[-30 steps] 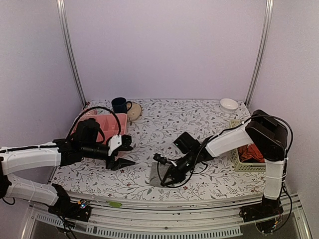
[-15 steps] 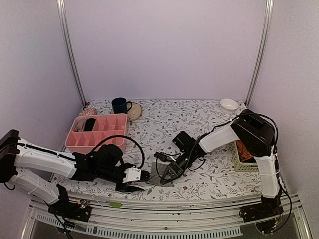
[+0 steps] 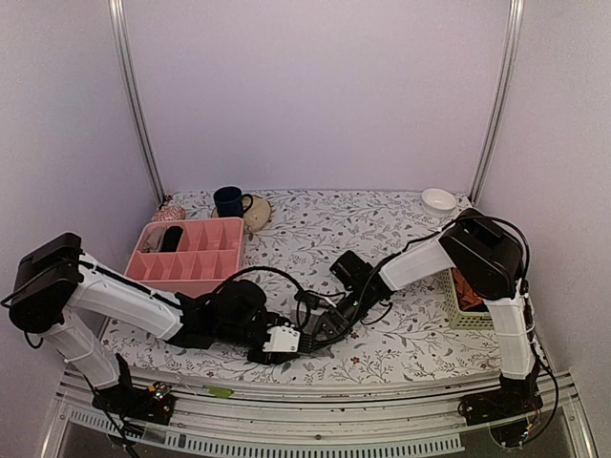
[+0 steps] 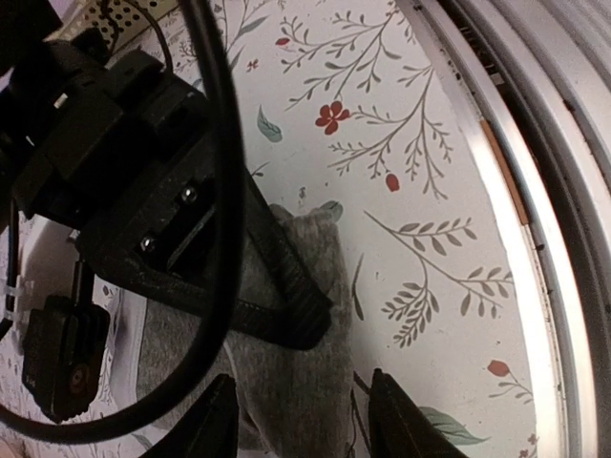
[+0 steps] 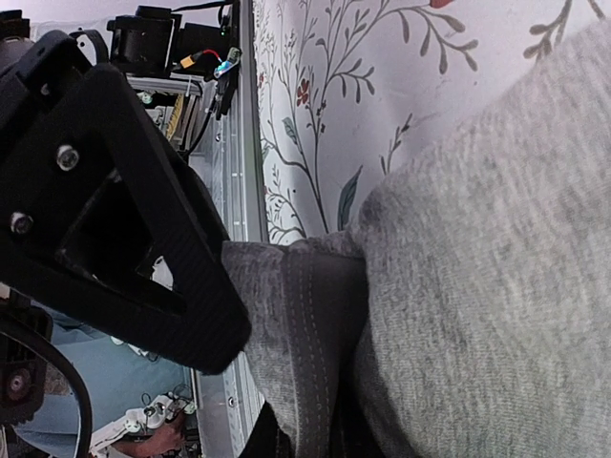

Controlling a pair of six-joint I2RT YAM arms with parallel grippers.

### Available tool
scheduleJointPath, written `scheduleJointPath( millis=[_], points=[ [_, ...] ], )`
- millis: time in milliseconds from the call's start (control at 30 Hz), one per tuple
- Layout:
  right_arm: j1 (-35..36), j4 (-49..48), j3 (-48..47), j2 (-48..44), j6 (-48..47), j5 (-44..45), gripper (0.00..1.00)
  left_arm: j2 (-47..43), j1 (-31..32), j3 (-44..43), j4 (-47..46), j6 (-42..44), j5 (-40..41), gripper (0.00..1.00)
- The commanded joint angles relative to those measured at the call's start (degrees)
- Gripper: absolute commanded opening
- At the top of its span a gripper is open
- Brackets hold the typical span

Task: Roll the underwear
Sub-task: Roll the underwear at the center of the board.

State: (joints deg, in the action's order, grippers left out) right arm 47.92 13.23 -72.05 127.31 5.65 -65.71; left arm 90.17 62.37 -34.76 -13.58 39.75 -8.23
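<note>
The white floral-print table [image 3: 315, 224] carries the grey soft-cloth boxer briefs [image 4: 286, 386] near its front edge, bunched. The arms cover them, so their long axis cannot be told. The left gripper [image 4: 301, 422] stands spread astride the cloth. The right gripper [image 5: 301, 434] pinches a darker stitched fold.

**Lilac booth, floral surface**

I see lilac walls [image 3: 315, 95] at 9, 12 and 3 o'clock, with aluminium posts [image 3: 136, 105] at 11 and 1. The surface [image 3: 315, 224] has a white floral print; a metal rail [image 3: 382, 389] edges it at 6 o'clock.
</note>
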Motion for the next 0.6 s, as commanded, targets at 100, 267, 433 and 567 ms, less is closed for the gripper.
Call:
scheduleJointPath(
  millis=[100,267,433,567],
  points=[
    [-0.1,1.0,0.6,4.3,-0.8,4.5,0.0,4.5,1.3,-1.7,-1.6,2.6,-0.1,0.4],
    [-0.1,1.0,0.8,2.9,-1.4,5.4,0.0,6.1,1.3,-4.3,3.7,2.8,-0.4,0.13],
    [-1.4,-4.1,6.1,-5.0,-2.5,9.6,0.24,5.4,0.5,-4.9,9.2,2.5,-3.9,0.0],
    [-3.9,-13.9,14.8,-15.6,-1.4,14.9,0.37,5.3,-1.2,-5.4,12.8,1.7,-7.4,0.0]
  ],
)
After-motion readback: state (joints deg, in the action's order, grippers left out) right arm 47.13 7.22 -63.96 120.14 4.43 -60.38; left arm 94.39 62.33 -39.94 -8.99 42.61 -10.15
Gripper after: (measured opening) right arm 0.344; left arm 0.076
